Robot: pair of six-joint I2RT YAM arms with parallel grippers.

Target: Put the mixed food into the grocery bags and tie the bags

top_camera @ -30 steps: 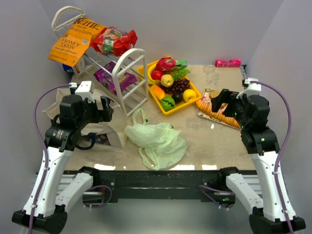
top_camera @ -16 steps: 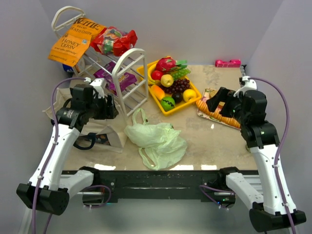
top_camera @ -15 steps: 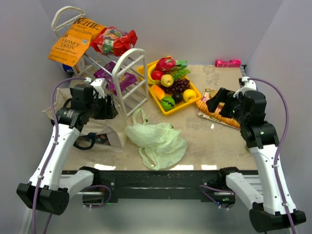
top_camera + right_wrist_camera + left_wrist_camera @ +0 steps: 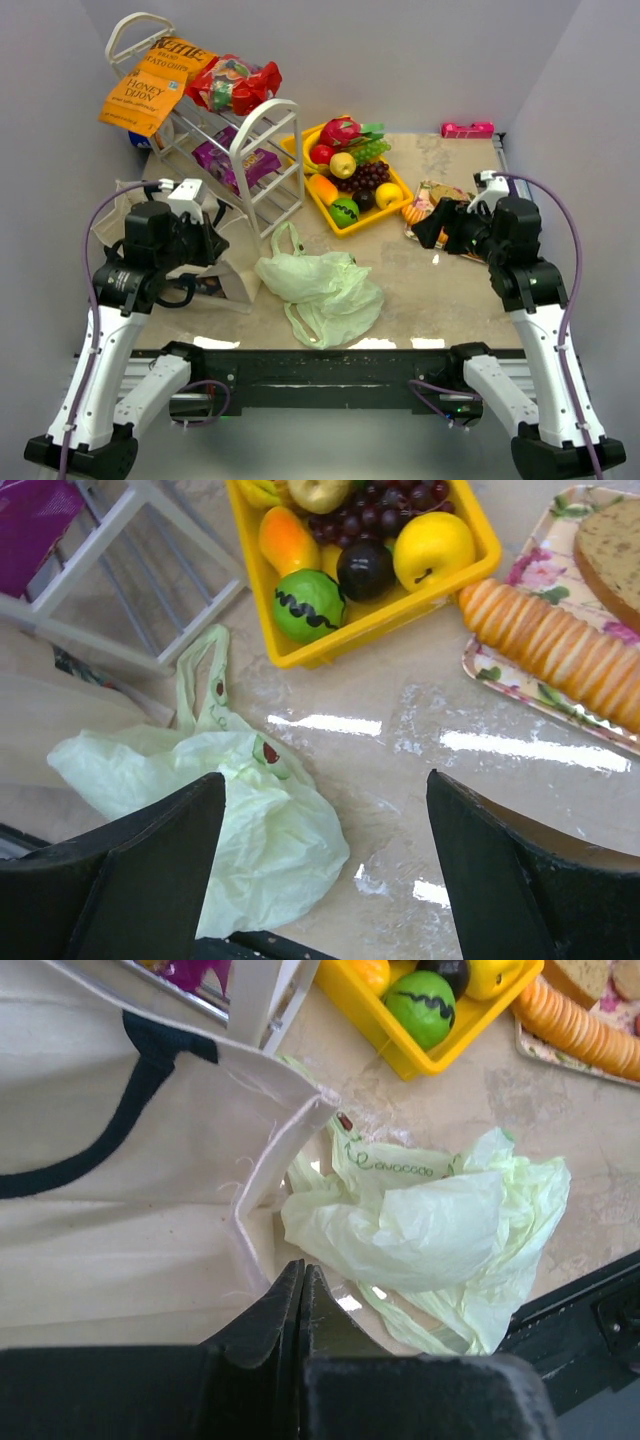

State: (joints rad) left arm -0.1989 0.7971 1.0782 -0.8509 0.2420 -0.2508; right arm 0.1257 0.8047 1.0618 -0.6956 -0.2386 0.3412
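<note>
- Left pincer (image 4: 302, 1278): jaws pressed together, nothing between them, poised just above a corner of the stiff beige tote with dark handles (image 4: 120, 1230).
- Right pincer (image 4: 325, 780): jaws spread wide, empty, above the pale stone counter (image 4: 400, 710), near the yellow plastic tray (image 4: 420, 605) of toy fruit.
- Thin, crinkled, pale-green plastic bag (image 4: 325, 285): collapsed flat on the counter between the two arms, mouth not opened.
- Bag's bearing: ahead and right of the left pincer, just beside the tote; ahead and left of the right pincer.
- Bag's long axis: from its loop handle (image 4: 200, 670) by the tray toward the near counter edge.
- Nearer arm, judged from overhead: probably the left.
- Food not yet bagged: round green toy watermelon (image 4: 308, 605) and purple grapes (image 4: 370, 520), both in the tray.
</note>
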